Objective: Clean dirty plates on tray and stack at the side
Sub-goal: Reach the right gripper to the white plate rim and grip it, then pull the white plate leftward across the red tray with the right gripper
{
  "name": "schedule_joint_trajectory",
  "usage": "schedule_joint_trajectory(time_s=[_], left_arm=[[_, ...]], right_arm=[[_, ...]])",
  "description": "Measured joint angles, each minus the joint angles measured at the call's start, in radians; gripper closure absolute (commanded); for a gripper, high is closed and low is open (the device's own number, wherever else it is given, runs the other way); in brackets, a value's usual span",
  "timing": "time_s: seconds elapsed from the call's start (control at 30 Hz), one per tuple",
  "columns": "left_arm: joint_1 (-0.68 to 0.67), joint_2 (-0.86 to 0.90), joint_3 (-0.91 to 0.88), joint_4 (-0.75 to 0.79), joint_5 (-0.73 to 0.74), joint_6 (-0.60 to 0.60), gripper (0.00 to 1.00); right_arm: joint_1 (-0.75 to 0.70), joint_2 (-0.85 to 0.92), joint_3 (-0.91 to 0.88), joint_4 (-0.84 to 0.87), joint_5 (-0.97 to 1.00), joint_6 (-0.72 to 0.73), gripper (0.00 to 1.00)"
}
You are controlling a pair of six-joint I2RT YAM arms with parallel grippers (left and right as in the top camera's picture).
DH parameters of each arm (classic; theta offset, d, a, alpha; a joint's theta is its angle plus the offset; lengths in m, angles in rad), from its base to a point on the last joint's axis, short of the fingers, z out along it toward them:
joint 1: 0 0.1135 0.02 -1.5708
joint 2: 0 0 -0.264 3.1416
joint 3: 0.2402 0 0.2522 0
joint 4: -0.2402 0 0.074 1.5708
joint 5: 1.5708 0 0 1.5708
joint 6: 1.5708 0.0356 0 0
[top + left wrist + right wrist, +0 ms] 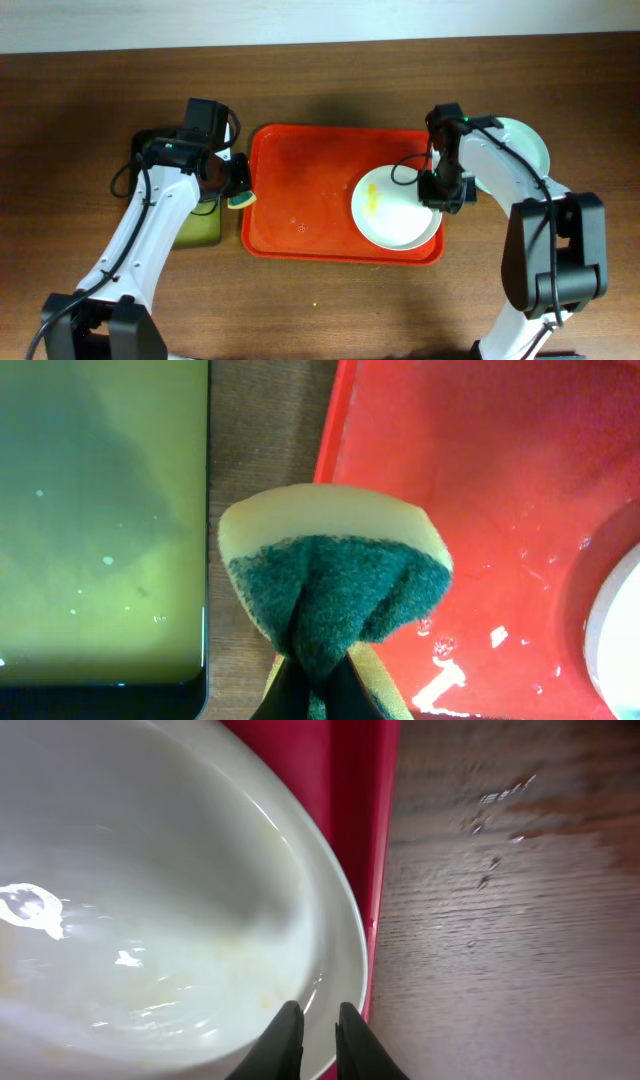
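Dark brown wood table [300, 300] under both arms, pale wall strip [300, 20] along the top of the overhead view.

Hidden or cut off:
- The small black-rimmed yellow-green tray [205, 228] is mostly under the left arm. The left wrist cam shows its surface w/ pale specks, cropped by the frame.
- A pale mint-blue round plate [528, 145] sits on the table right of the large red rectangular plastic tray [300, 180], approx half covered by the right arm.
- At the red tray's right end, a round white plate w/ yellow smear [385, 205] sits directly on the tray.
- The right wrist cam is v. close + blurred. The wet, glossy bowl of this plate fills the left side.

Left gripper [238, 188]: clenched on a yellow sponge w/ dark green scouring pad [335, 575], squeezed into a fold. The fingers barely show at the bottom of the frame. The sponge hangs over the red tray's left rim, by the strip of table btwn the 2 trays. Can't tell if it touches.

Right gripper [318, 1015]: jaws nearly together, thin slit only. They sit astride the plate rim on its right side, just inside the tray's right rim, but aren't pinched onto that rim.
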Motion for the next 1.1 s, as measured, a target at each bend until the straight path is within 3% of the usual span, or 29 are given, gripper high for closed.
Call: schedule_joint_trajectory(time_s=[0.27,0.8,1.1], left_arm=[[0.0,0.0,0.0,-0.001,0.0,0.0,1.0],[0.0,0.0,0.0,-0.002,0.0,0.0,1.0],[0.0,0.0,0.0,-0.008,0.0,0.0,1.0]], right_arm=[[0.0,0.0,0.068,-0.021,0.041,0.0,0.82],[0.0,0.0,-0.035,0.053,0.053,-0.004,0.81],[-0.001,0.0,-0.089,0.082,0.06,-0.004,0.89]])
